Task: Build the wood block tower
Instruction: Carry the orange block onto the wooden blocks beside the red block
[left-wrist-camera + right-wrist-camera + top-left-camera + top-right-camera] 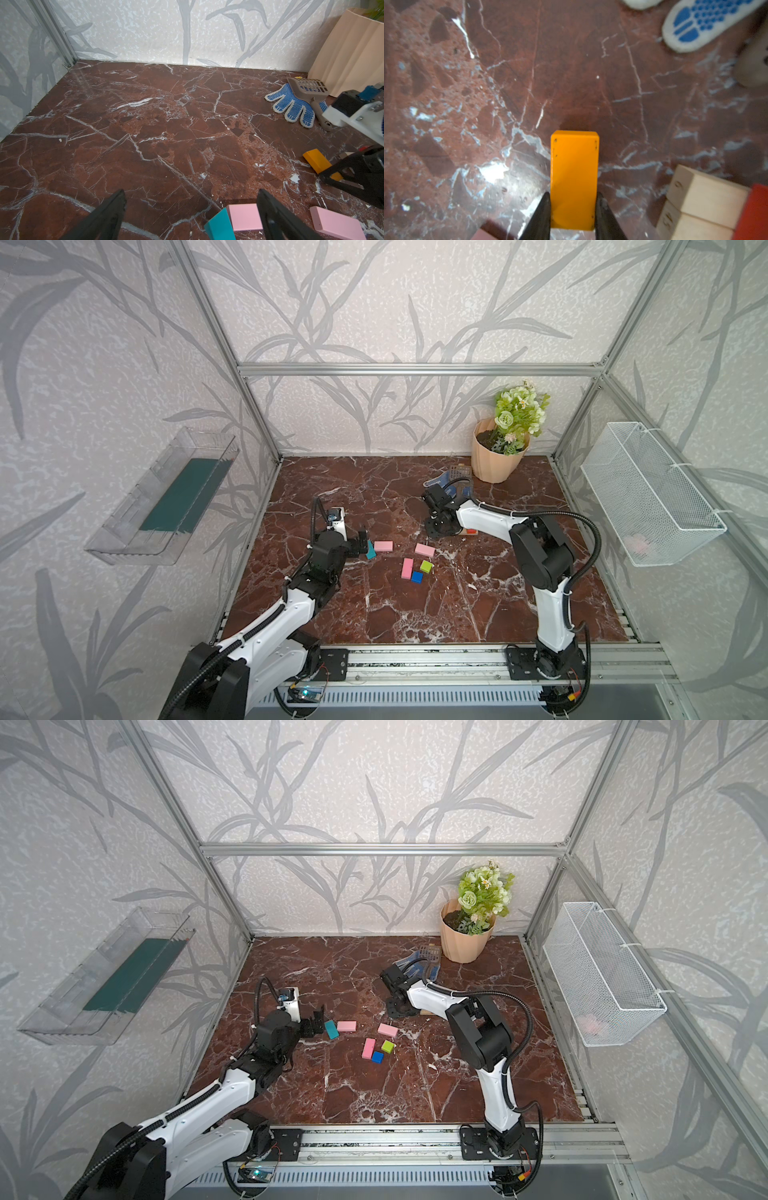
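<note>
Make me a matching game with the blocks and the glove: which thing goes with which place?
Things:
1 orange block
2 teal block
3 blue cube
4 glove

Places:
A near the flowerpot
B beside the green cube
C between the jaws of the right gripper
D close to the open left gripper

Pairs: 1-C, 2-D, 3-B, 4-A

bright, even light; glare on the table (494,170); right wrist view soft around the orange block (574,176); top-view edges bowed.

Scoop (309,88) on glove (291,108), near flowerpot (353,52)
</note>
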